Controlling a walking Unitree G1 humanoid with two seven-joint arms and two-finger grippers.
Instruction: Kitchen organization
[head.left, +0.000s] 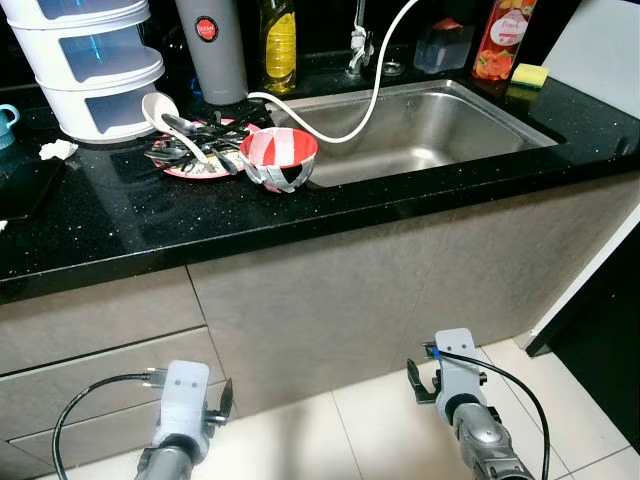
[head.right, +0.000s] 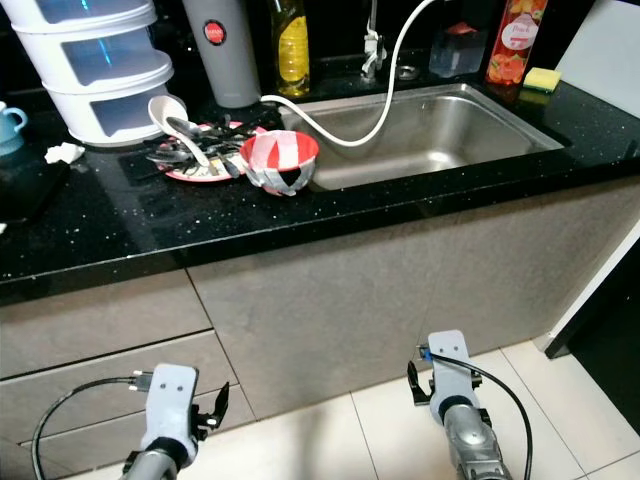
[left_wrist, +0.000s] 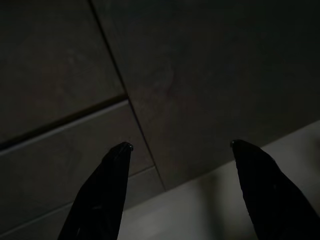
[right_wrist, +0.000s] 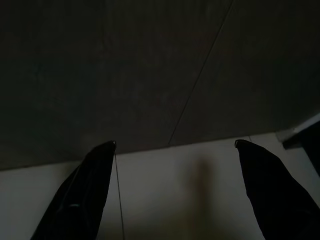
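A red-and-white bowl (head.left: 279, 158) sat on the black countertop (head.left: 120, 235), just left of the steel sink (head.left: 430, 130) and touching the near edge of a pink plate (head.left: 195, 165) piled with dark utensils (head.left: 195, 145) and a white ladle (head.left: 160, 110). A white hose (head.left: 375, 85) curved from the tap down past the bowl's far side. Behind the plate stood a grey canister (head.left: 210, 50), a yellow bottle (head.left: 279, 45) and, further left, a white stacked container (head.left: 95, 65). A sponge (head.left: 529, 74) lay at the sink's far right corner beside an orange bottle (head.left: 502, 38).

Both arms hung low in front of the grey cabinet (head.left: 300, 310), well below and nearer than the bowl. The left gripper (left_wrist: 177, 147) had its fingers spread wide and empty; the right gripper (right_wrist: 175, 145) was likewise wide apart, holding nothing, over the pale floor tiles (head.left: 380, 425).
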